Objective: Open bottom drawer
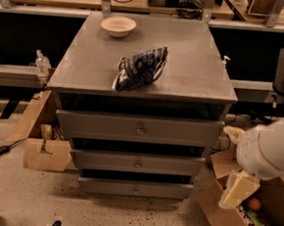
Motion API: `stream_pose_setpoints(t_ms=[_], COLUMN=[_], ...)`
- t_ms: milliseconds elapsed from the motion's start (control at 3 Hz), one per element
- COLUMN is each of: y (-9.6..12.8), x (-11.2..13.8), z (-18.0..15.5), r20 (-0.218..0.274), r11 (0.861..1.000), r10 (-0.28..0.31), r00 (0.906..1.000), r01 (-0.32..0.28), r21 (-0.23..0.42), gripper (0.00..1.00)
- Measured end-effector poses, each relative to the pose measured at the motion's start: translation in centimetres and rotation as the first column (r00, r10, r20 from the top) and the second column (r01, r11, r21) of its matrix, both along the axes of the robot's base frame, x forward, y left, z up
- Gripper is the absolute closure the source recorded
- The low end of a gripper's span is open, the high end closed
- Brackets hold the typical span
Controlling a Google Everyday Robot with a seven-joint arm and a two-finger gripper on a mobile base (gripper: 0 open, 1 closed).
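Three drawers to choose from, and we sweep in from the right. There's a spray bottle on the low ledge, and below it an open cardboard box on the speckled floor, just beside the grey cabinet.

On the cabinet top we have a small bowl near the back edge and a crumpled snack bag in the middle. Neither is any concern of ours.

Down the front we go past the tall top drawer and the middle drawer. At the very foot, close to the floor, is the bottom drawer, slim and grey, with its round knob dead centre. Its front sits in step with the two above, so we judge it shut, and nothing touches that knob.

Now to the right, and here is the action. The white arm comes in from the right edge, and the gripper hangs pale and angled downward over a second cardboard box. It is off to the side of the cabinet's lower corner, roughly level with the bottom drawer but well apart from the knob. It is released, and we see nothing in its grasp.

So we call this the approach, with no part of the pull made. What's left is to swing across to the knob, take hold of it and draw the drawer out.
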State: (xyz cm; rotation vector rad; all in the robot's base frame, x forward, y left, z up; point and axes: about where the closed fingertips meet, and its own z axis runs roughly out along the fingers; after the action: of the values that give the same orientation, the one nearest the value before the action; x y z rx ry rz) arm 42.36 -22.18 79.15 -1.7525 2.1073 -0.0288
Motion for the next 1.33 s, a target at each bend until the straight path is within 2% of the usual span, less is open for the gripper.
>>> stream_pose_setpoints(t_ms=[333, 667, 1000, 1333], y=[-0.3, -0.4, 1.2, 3.1], x=[4.4, 4.8, 4.4, 3.3], z=[-4.1, -3.4, -7.9, -15.8], r20=[0.103, 0.129, 0.069, 0.014], r11=[0.998, 0.997, 0.998, 0.995], r10=[-0.051, -0.066, -0.058, -0.068], r00=[0.9934, 0.9894, 0.9959, 0.9976], r01=[0.054, 0.069, 0.058, 0.066], r21=[-0.027, -0.018, 0.013, 0.080], gripper=[0.00, 0.00, 0.00, 0.00])
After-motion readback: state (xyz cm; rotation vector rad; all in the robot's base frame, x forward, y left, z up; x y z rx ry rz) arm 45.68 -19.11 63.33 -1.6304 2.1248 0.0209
